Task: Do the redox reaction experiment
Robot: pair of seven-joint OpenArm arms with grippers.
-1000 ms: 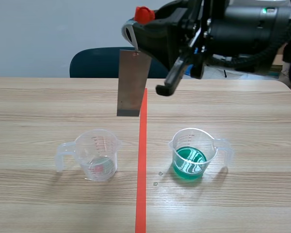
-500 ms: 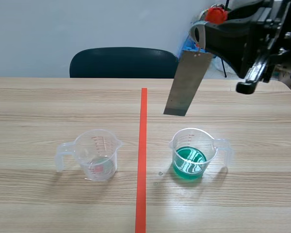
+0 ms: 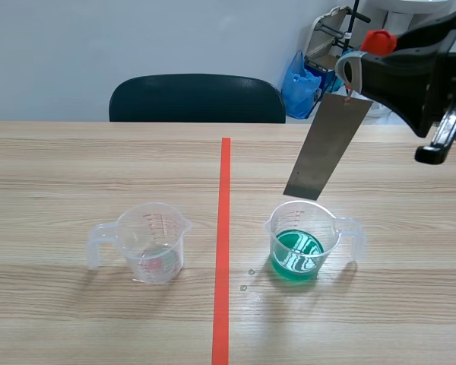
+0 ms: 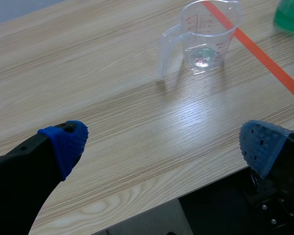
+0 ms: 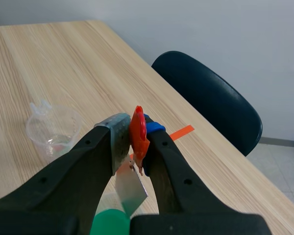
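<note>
So the metal plate (image 3: 328, 148) is hanging off a little red clip (image 3: 378, 39), tilted with its lower end slanting left, and its bottom edge looks to be just above the rim of the beaker of green liquid (image 3: 300, 242) on the right of the tape line, not in it yet. The right gripper (image 5: 137, 128) is clenched on that clip up high at the right, so the plate itself isn't pinched at all, it just dangles. That's what makes me nervous: my guess is that a quick drop would set the plate swinging, and a corner could catch the rim and knock that light plastic beaker over, green stuff everywhere. Coming down off-centre could do the same, even though the plate looks only about half as wide as the mouth. The clip letting go would also mean a splash. Over on the left there's a clear beaker (image 3: 152, 242) with barely anything in it, well apart from the action. The left gripper (image 4: 161, 142) is released, fingers wide, hovering over the near left edge of the table (image 3: 61, 167) with nothing in it.
</note>
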